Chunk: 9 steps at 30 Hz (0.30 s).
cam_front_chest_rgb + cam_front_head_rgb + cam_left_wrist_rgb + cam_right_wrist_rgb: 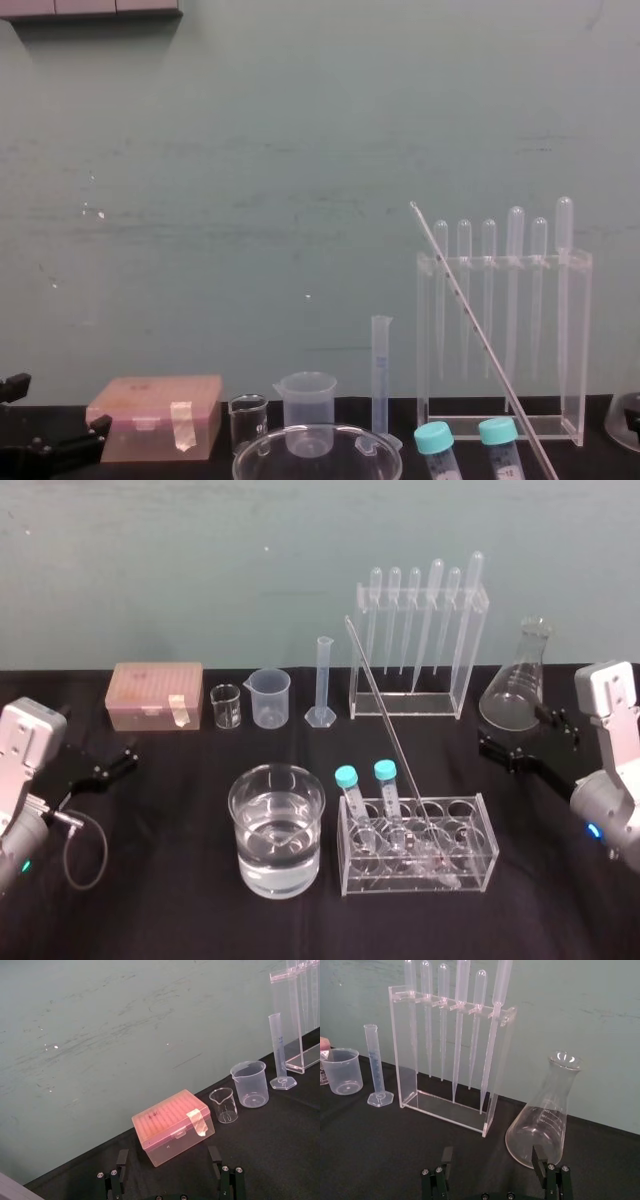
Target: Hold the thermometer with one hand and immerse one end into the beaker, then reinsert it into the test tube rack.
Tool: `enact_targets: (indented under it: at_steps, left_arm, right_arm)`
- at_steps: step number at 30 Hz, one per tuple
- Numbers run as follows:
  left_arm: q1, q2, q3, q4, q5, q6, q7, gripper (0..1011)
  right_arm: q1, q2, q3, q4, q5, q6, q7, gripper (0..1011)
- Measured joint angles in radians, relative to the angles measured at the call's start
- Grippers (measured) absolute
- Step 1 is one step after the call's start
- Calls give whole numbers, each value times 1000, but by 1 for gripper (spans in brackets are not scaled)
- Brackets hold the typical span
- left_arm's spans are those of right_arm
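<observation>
The thermometer is a long thin glass rod leaning back and to the left. Its lower end stands in the low clear test tube rack at the table's front, beside two teal-capped tubes. In the chest view the thermometer crosses in front of the pipette stand. The wide glass beaker, holding water, stands just left of the rack. My right gripper hovers open at the right, well clear of the rod, in front of a conical flask. My left gripper is open and empty at the far left.
Along the back stand a pink tip box, a tiny glass beaker, a plastic beaker, a measuring cylinder, a tall pipette stand and a conical flask. A black cloth covers the table.
</observation>
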<state>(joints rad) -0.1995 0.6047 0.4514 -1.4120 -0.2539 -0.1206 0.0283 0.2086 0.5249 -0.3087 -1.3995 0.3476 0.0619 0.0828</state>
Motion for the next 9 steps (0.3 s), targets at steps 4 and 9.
enact_targets:
  at_steps: [4, 9]
  left_arm:
    - [0, 0, 0, 0, 0, 0, 0, 1008]
    - [0, 0, 0, 0, 0, 0, 0, 1008]
  right_arm:
    - [0, 1, 1, -1, 1, 0, 0, 1003]
    - [0, 1, 1, -3, 2, -1, -1, 1003]
